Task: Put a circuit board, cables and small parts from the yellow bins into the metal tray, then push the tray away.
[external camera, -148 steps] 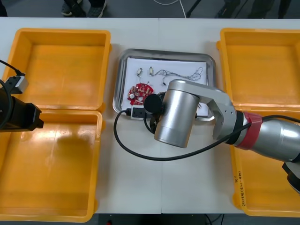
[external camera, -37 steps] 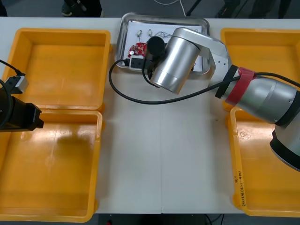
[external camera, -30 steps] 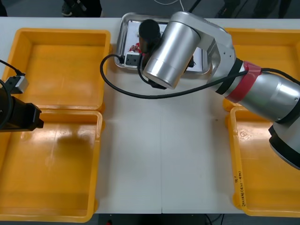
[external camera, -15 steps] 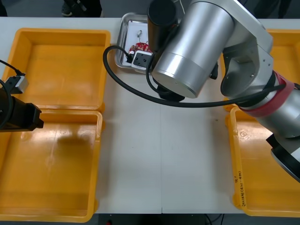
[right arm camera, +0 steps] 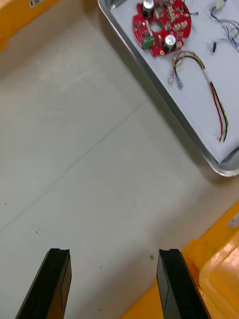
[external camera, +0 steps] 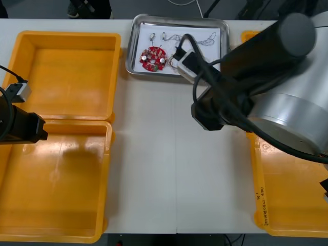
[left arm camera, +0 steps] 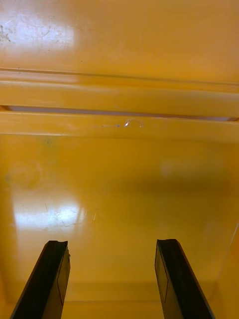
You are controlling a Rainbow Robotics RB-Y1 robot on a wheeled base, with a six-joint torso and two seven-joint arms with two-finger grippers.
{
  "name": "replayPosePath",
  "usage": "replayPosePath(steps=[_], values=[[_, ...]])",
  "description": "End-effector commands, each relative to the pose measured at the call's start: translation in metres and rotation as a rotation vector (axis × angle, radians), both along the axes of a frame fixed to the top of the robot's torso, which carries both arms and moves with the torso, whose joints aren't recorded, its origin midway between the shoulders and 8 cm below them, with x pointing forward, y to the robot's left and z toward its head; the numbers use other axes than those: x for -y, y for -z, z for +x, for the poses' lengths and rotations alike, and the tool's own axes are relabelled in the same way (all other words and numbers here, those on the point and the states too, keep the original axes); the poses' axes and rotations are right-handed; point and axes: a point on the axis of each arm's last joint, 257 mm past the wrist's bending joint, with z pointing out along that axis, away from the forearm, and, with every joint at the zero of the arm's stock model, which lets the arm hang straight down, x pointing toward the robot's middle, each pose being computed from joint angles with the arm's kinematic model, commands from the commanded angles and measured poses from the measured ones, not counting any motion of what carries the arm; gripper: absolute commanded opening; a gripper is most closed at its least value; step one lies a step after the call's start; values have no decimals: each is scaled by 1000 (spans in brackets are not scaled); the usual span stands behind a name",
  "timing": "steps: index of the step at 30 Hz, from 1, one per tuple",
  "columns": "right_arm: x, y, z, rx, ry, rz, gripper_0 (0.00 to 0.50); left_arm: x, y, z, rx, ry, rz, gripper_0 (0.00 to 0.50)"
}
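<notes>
Front view: how's the right arm (external camera: 277, 92) posed?
– High over the table's (external camera: 164, 169) right side; left arm (external camera: 20, 125) parked above the left yellow bins (external camera: 66, 110)
Right wrist view?
– Right gripper (right arm camera: 114, 253) spread, empty, over bare table; metal tray (right arm camera: 201, 112) ahead of its fingers, red circuit board (right arm camera: 160, 26) inside
Left wrist view?
– Left gripper (left arm camera: 112, 244) spread, empty, above a bin floor

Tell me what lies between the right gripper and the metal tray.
Bare table: in the right wrist view nothing lies between the open right gripper and the near rim of the metal tray.
</notes>
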Motion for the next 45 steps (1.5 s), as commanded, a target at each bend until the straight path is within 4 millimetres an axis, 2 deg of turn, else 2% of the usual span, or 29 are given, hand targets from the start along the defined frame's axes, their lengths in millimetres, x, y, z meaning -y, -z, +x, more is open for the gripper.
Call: replayPosePath(steps=[1, 8, 9, 11, 13, 14, 18, 25, 26, 30, 36, 45], values=[[55, -6, -6, -10, 195, 129, 500, -18, -14, -2, 26, 74, 77, 500], [108, -1, -7, -69, 430, 273, 500, -18, -14, -2, 26, 74, 77, 500], [125, 1, -6, -87, 498, 310, 500, -18, -14, -2, 26, 74, 77, 500], [141, 2, -4, -103, 551, 337, 500, -18, -14, -2, 26, 74, 77, 500], [150, 1, -2, -115, 575, 353, 500, -18, -14, -2, 26, 74, 77, 500], [165, 0, 1, -135, 615, 378, 500, -18, -14, -2, 26, 74, 77, 500], [194, 0, 5, -175, 686, 426, 500, -18, -14, -2, 26, 74, 77, 500], [251, 10, 3, -218, 810, 424, 500, -18, -14, -2, 26, 74, 77, 500], [254, 10, 3, -218, 817, 422, 500, -18, -14, -2, 26, 74, 77, 500], [285, 21, -5, -240, 877, 398, 500, -18, -14, -2, 26, 74, 77, 500], [314, 40, -23, -278, 885, 334, 500, -18, -14, -2, 26, 74, 77, 500], [331, 54, -31, -338, 933, 360, 500, -18, -14, -2, 26, 74, 77, 500]])
